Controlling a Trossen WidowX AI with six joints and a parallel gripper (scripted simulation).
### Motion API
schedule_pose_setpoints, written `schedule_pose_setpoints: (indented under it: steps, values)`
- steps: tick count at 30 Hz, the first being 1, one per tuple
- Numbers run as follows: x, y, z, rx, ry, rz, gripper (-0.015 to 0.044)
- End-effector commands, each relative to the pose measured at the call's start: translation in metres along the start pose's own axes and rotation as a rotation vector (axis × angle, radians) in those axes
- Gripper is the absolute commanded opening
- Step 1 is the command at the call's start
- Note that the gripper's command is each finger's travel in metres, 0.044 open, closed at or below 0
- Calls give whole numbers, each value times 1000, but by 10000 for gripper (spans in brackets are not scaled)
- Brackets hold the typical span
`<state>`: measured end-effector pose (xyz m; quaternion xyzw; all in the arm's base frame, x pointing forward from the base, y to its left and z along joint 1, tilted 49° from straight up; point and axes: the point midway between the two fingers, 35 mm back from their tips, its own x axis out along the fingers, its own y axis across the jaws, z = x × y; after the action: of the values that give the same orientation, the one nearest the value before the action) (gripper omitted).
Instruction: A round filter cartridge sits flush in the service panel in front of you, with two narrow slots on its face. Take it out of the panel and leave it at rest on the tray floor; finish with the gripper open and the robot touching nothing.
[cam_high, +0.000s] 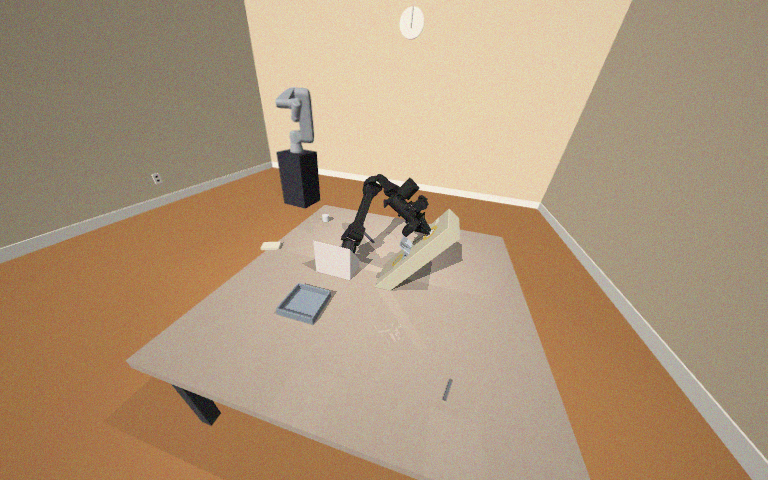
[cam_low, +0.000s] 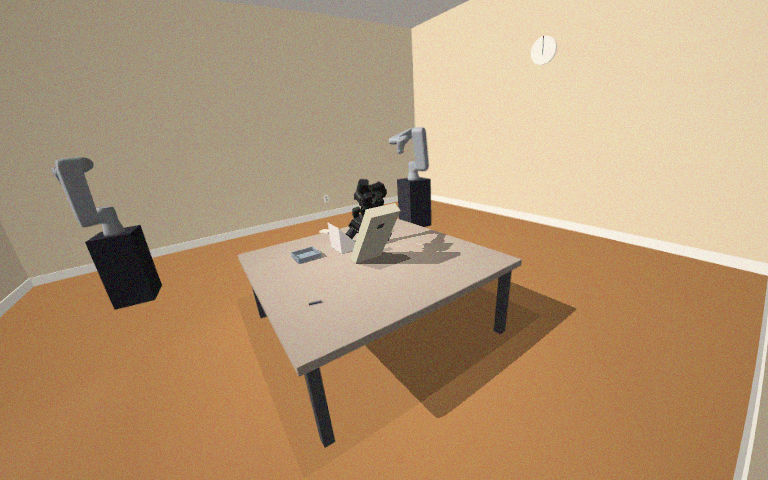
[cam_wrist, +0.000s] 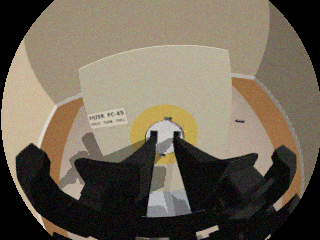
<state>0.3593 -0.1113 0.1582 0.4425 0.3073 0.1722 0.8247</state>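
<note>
The cream service panel (cam_high: 425, 249) (cam_low: 374, 234) (cam_wrist: 150, 75) stands tilted on the table. The pale round cartridge (cam_wrist: 165, 127) sits in its yellow ring, seen in the wrist view; how flush it is cannot be told. My gripper (cam_wrist: 164, 139) (cam_high: 427, 230) is partly open, with nothing gripped between the fingers. Its two narrow fingertips are over the left and right parts of the cartridge face; the slots are hidden behind them, and contact cannot be told. The blue-grey tray (cam_high: 305, 301) (cam_low: 306, 254) is empty on the table, away from the panel.
A white upright board (cam_high: 332, 259) (cam_low: 339, 240) stands between the arm's base and the tray. A pale blue-grey piece (cam_high: 406, 245) (cam_wrist: 170, 201) is at the panel's lower part. A small dark bar (cam_high: 447, 389) (cam_low: 315, 302) (cam_wrist: 240, 121) lies on the table.
</note>
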Motion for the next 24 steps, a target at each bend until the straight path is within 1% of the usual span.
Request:
schedule_pose_setpoints:
  steps: [1, 24]
  values:
    - [1, -1, 0, 5, -1, -4, 101]
    - [11, -1, 0, 4, -1, -4, 101]
